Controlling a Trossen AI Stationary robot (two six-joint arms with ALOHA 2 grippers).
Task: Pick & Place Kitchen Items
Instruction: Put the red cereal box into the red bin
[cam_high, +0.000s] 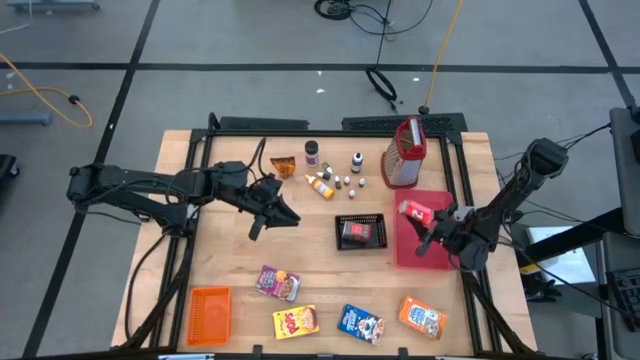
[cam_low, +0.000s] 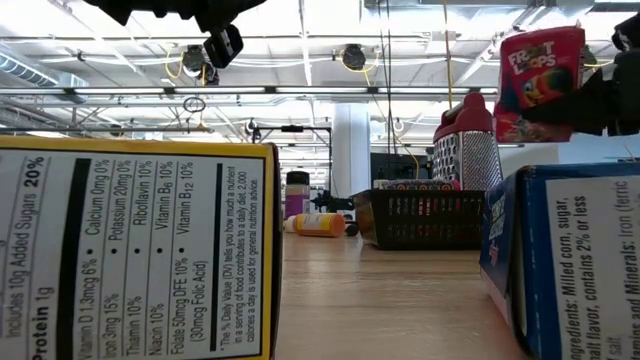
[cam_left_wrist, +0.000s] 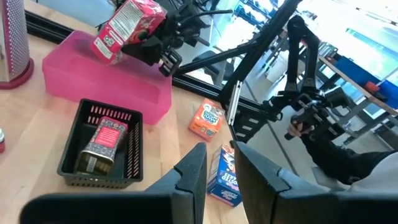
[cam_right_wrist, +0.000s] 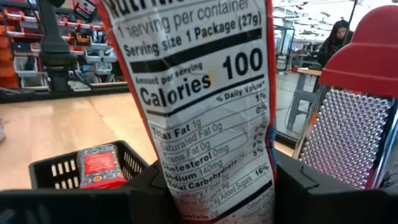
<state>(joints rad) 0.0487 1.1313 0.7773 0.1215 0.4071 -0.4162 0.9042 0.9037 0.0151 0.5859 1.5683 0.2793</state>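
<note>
The carrying step seems in hand: the right gripper (cam_high: 436, 232) has its jaws pinching the red cereal box (cam_left_wrist: 127, 28), held in the air over the red tray (cam_high: 420, 252). The next move calls for lowering it either onto the tray or into the black basket (cam_high: 360, 231), which already holds a small red packet (cam_left_wrist: 102, 144). The grater (cam_high: 404, 152) stands near. The left gripper (cam_high: 272, 210) waits over the desk (cam_high: 230, 255), jaws nearly closed, I think.

yellow box (cam_low: 135, 250): cut off left, bottom | blue box (cam_low: 575, 260): cut off right | small bottles (cam_high: 340, 180): labels unreadable
</note>
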